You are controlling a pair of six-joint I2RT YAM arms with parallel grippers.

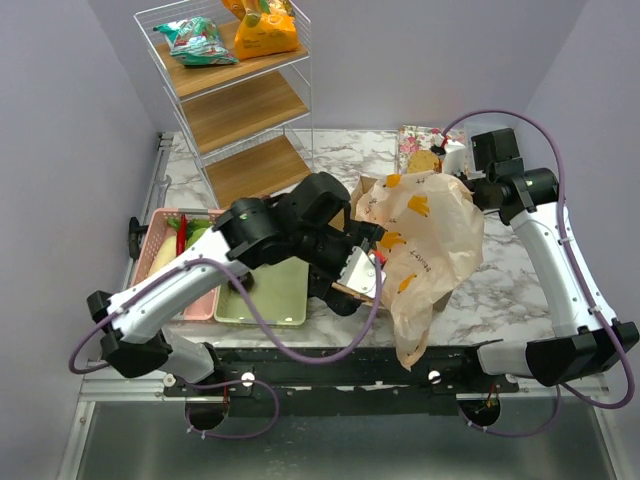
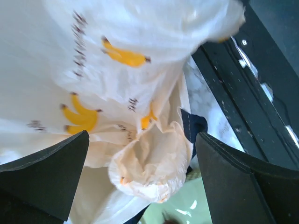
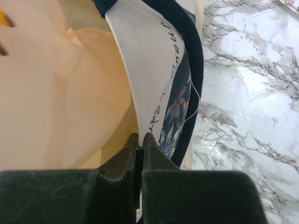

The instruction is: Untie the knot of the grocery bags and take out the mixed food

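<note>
A tan grocery bag [image 1: 430, 235] with orange banana print lies crumpled over the canvas tote [image 1: 362, 187] at the table's middle and hangs over the front edge. My left gripper [image 1: 368, 262] is open at the bag's left side. In the left wrist view a bunched fold of the bag [image 2: 152, 161] sits between the spread fingers [image 2: 44, 172], untouched. My right gripper [image 1: 452, 172] is shut on the tote's beige rim [image 3: 154, 70] with dark trim, behind the bag. A red chilli [image 1: 181, 234], a green vegetable [image 1: 198, 232] and a pale radish [image 1: 160, 260] lie in the pink basket [image 1: 200, 305].
A green tray [image 1: 265, 292] lies next to the pink basket. A wire shelf rack [image 1: 245, 110] stands at the back left, with teal [image 1: 200, 42] and orange [image 1: 266, 30] snack packets on top. A brown item [image 1: 423, 160] and a floral packet [image 1: 413, 138] lie behind the bag.
</note>
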